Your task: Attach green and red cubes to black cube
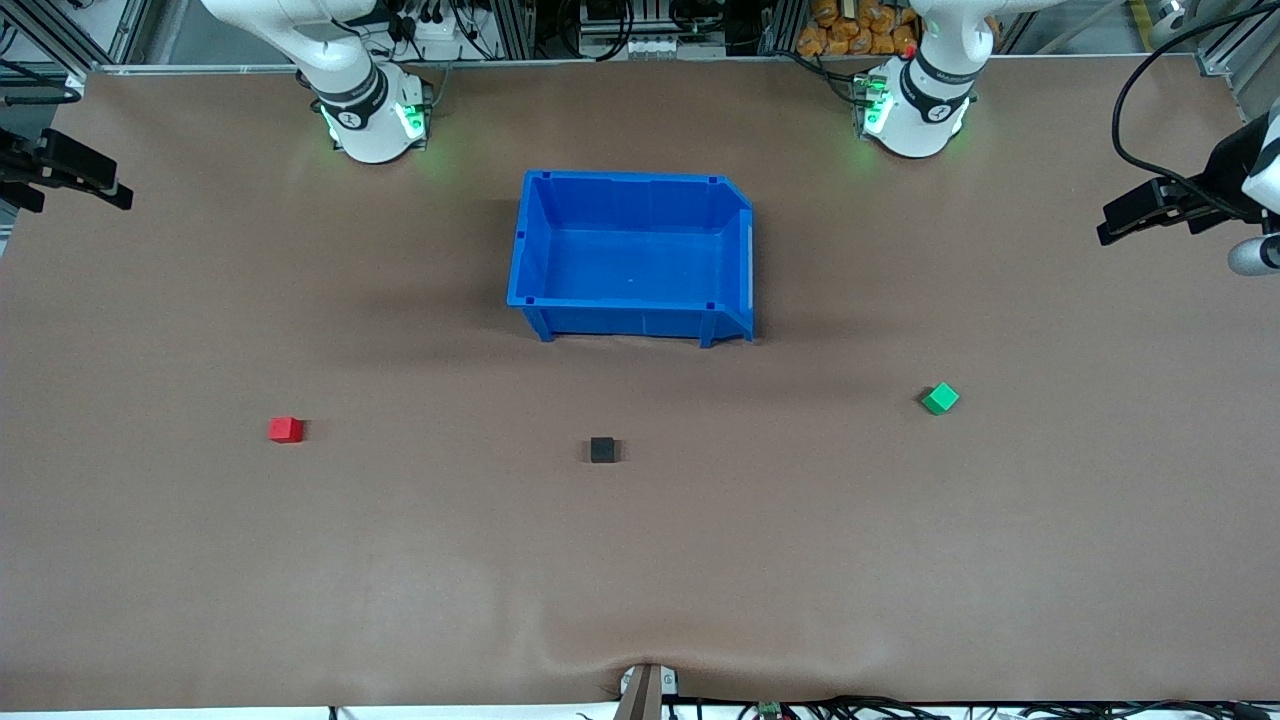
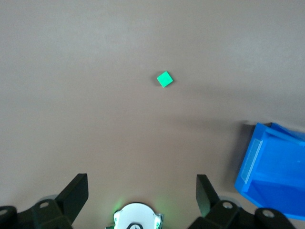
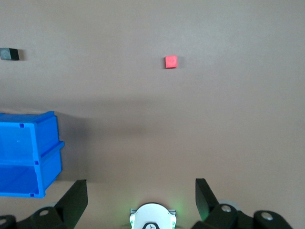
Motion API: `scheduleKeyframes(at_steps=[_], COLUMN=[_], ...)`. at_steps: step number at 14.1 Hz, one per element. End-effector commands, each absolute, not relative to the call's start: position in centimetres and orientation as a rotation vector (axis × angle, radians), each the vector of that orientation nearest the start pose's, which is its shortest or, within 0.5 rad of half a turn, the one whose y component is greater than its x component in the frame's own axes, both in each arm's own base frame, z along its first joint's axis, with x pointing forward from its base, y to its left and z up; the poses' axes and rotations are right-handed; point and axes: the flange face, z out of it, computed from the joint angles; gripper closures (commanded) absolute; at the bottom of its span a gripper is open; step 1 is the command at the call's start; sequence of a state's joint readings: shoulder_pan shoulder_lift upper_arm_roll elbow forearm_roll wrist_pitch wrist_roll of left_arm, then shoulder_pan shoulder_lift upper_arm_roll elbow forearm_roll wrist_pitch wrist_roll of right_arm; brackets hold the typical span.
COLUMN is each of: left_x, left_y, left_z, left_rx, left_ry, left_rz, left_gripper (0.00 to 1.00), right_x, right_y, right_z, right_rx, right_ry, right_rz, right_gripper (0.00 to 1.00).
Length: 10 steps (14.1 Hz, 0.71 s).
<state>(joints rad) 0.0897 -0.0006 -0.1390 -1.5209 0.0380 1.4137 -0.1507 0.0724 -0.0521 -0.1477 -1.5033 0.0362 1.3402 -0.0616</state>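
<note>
The black cube (image 1: 602,449) lies on the brown table, nearer the front camera than the blue bin (image 1: 738,262). Toward the right arm's end sits the red cube (image 1: 285,429); it also shows in the right wrist view as the red cube (image 3: 171,61), with the black cube (image 3: 9,54) off to one side. The green cube (image 1: 939,398) rests toward the left arm's end, and the left wrist view shows this green cube (image 2: 165,79). My left gripper (image 2: 141,183) and right gripper (image 3: 141,188) both hang high over the table, open and holding nothing, each far from its cube.
The blue bin (image 2: 274,171) stands open-topped between the two arm bases (image 1: 372,115) and holds nothing. Cables and rails line the table's edge by the bases. A small mount (image 1: 645,690) sticks up at the edge nearest the front camera.
</note>
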Motion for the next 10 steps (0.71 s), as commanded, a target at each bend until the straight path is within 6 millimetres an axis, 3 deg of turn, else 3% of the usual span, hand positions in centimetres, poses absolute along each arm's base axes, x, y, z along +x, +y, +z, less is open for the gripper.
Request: scheduleKeyframes(at_steps=[1, 5, 8, 10], left_x=[53.5, 54.2, 55.0, 55.2], left_y=[-2.3, -2.4, -2.4, -2.6], left_z=[62.3, 59.7, 54.1, 50.4], left_rx=[-3.072, -3.065, -3.065, -3.07], left_ry=[-0.155, -0.173, -0.188, -0.178], left_rz=[0.221, 0.277, 0.279, 0.244], left_gripper=[0.0, 0.0, 0.0, 0.0], right_x=[52.2, 53.6, 56.6, 59.4], right_y=[-4.2, -4.3, -3.9, -3.5], right_z=[66.0, 65.5, 60.2, 55.6], right_rx=[-3.075, -3.083, -3.082, -3.079], right_ry=[0.051, 0.055, 0.031, 0.034], right_rz=[0.14, 0.055, 0.206, 0.296], right_gripper=[0.0, 0.0, 0.0, 0.0])
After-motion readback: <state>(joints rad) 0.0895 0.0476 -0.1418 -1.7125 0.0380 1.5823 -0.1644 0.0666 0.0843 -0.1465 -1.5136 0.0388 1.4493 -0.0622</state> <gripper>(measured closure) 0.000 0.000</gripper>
